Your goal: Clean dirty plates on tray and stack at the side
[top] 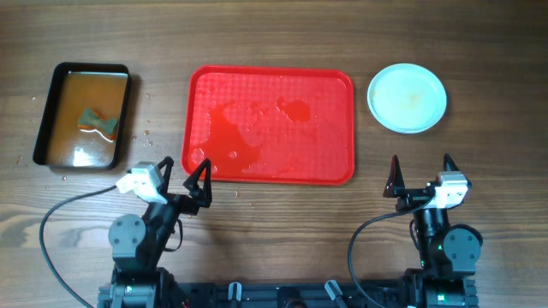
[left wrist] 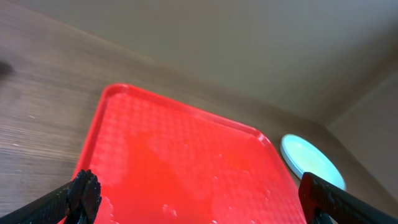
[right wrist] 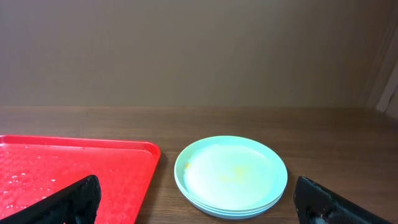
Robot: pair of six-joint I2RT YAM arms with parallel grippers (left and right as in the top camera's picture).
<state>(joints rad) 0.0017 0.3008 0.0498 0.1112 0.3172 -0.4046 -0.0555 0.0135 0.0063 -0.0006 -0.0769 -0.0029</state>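
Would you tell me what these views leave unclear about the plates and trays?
Faces of the lower plates: covered by the top plate, overhead and right wrist views.
Red tray: near edge cut off, left wrist view.
Object in the black tray: too small under murky water, overhead.

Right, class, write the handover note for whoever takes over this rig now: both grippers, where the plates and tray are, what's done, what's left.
Left gripper: fingers open, empty, hanging at the red tray's near left corner.
Right gripper: fingers open, empty, over bare table near the stack.
Plates: stacked on the table to the right of the tray, apart from it.
Tray: no plates on it, wet in patches.
Black tray of brownish water, sponge in it, sits to the left.
Done: tray cleared, plates stacked.
Left: probably nothing, but the top plate shows a faint yellowish mark worth checking.
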